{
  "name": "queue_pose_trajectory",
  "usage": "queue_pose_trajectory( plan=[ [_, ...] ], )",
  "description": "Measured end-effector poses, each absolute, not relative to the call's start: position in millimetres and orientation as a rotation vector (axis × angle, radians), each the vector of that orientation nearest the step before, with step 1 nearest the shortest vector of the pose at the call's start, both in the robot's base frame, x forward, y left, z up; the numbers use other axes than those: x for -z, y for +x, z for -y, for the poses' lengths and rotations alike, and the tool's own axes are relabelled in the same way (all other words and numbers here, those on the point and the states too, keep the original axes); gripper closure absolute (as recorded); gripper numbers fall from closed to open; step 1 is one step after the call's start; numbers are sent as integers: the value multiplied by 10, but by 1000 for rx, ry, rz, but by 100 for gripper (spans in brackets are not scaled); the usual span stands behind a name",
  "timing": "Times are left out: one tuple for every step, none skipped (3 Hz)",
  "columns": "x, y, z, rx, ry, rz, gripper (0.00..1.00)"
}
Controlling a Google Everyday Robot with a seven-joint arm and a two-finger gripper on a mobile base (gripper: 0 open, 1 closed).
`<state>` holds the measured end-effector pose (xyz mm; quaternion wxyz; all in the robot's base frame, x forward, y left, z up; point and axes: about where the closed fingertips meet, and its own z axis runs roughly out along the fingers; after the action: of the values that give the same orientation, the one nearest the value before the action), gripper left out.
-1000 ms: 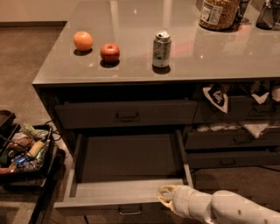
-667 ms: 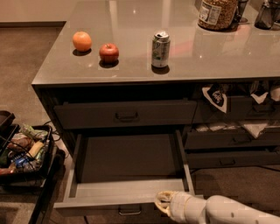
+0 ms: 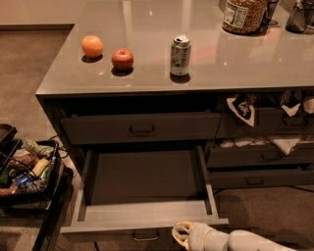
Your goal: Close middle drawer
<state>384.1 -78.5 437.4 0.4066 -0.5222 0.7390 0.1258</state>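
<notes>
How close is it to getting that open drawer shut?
Nothing looks done: the middle drawer stands pulled far out, its bare inside showing. In hand: the pincer is by its front edge, right of the handle. Left: the whole push in.

The glossy grey countertop (image 3: 147, 78) is filling the upper half of the frame. A round orange fruit (image 3: 92, 46) is sitting at its left, with a red apple (image 3: 122, 59) just beside it on the right. A silver-green drinks can (image 3: 180, 55) is standing upright near the centre, and a clear jar (image 3: 244, 14) of brown contents is standing at the upper right. The cream gripper (image 3: 184, 234) is hovering at the bottom edge, right of centre.
</notes>
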Motion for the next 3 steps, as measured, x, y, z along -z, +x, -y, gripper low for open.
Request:
queue_pose_trajectory(
  plan=[
    [-4288,3924,834,-305,-1296,-1898,100],
    [-4181,3983,879,-297,-1263,-1952,100],
    [-4077,4022,856,-340,-1220,-1988,100]
  ],
)
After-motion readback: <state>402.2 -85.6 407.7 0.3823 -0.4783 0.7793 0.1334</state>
